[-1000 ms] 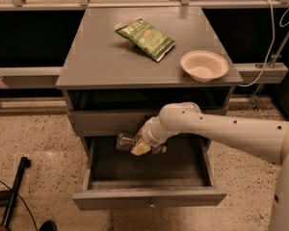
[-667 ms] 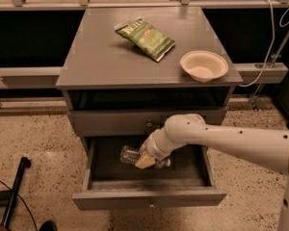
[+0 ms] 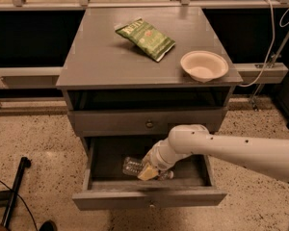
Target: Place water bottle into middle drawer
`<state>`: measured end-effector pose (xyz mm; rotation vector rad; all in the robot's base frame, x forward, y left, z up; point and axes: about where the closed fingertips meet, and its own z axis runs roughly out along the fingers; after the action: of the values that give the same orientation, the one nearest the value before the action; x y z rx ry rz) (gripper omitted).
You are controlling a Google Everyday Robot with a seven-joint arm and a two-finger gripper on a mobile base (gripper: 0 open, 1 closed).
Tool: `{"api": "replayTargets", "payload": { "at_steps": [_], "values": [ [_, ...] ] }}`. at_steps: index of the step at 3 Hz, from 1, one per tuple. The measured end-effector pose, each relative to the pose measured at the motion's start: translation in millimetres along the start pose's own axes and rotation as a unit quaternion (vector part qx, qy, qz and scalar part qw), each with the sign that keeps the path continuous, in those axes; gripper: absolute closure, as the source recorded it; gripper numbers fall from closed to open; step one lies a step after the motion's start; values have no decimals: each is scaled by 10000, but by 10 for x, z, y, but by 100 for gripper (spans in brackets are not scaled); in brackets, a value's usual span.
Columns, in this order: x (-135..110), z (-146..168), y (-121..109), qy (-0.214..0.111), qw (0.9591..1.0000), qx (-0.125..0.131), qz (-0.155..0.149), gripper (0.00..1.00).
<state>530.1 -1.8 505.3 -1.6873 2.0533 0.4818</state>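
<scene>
Where the middle drawer (image 3: 149, 197) stands pulled open at lower centre, the water bottle (image 3: 132, 166) lies inside it, label unreadable. The gripper (image 3: 149, 171) sits over the bottle's middle; it holds the bottle. The white arm (image 3: 231, 148) reaches in from the right edge, wrist bent down. On the cabinet top, upper centre, the green snack bag's (image 3: 145, 38) pale lettering is illegible.

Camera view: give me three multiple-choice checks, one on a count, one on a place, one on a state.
1. How many things lie on the cabinet top? A one; B two; C four.
2. Where is the bottle? A cabinet top; B floor; C middle drawer.
3. The middle drawer is: A open; B shut; C removed.
Key: 1 B, only the bag and the bowl. 2 C, it lies in the middle drawer, with the gripper down there at it. 3 A, its inside shows.
</scene>
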Motion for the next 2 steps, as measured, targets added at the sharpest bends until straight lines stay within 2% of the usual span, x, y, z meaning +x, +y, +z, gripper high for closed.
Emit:
{"api": "replayTargets", "payload": {
  "at_steps": [1,2],
  "values": [
    [-64,12,33,28,9998,-149,-146,100],
    [-66,59,-165,70,9994,-20,-335,100]
  ]
}}
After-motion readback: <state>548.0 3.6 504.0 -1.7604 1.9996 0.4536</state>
